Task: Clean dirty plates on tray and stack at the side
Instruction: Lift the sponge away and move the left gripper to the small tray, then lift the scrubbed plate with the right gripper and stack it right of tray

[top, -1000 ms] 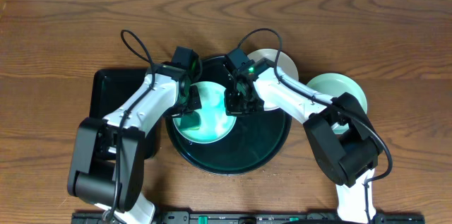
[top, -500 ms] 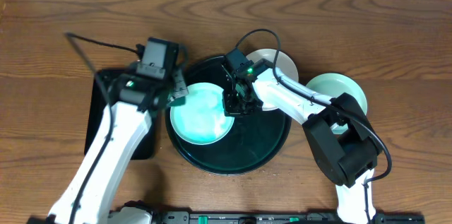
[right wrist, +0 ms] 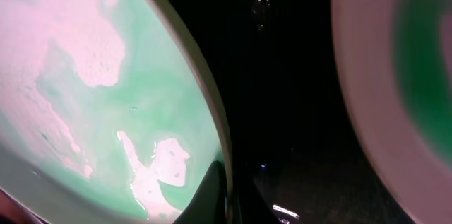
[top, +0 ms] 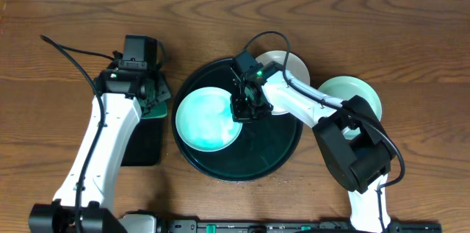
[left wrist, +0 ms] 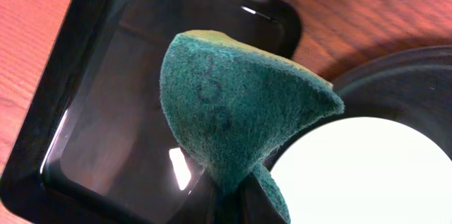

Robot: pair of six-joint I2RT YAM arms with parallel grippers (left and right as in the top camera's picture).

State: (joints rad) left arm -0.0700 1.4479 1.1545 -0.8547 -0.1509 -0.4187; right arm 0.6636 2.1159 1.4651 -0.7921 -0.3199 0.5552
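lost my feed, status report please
Left gripper shut on sponge over rectangular tray. Right gripper pinching streaked plate rim on round tray. Nothing covering that plate.

Left wrist view: the sponge (left wrist: pixel 233 111) fills the middle and covers nearly all of the left gripper (left wrist: pixel 236 206) — just finger stubs at the bottom edge. The round tray (left wrist: pixel 417 86) and smeared plate (left wrist: pixel 367 174) run off the right and bottom. Right wrist: the second plate (right wrist: pixel 381 75) is blurred and cut off at the right. One finger of the right gripper (right wrist: pixel 229 199) shows, the other lost against black — grip can't be told. Overhead, the left arm hides much of the rectangular tray (top: pixel 143 148).
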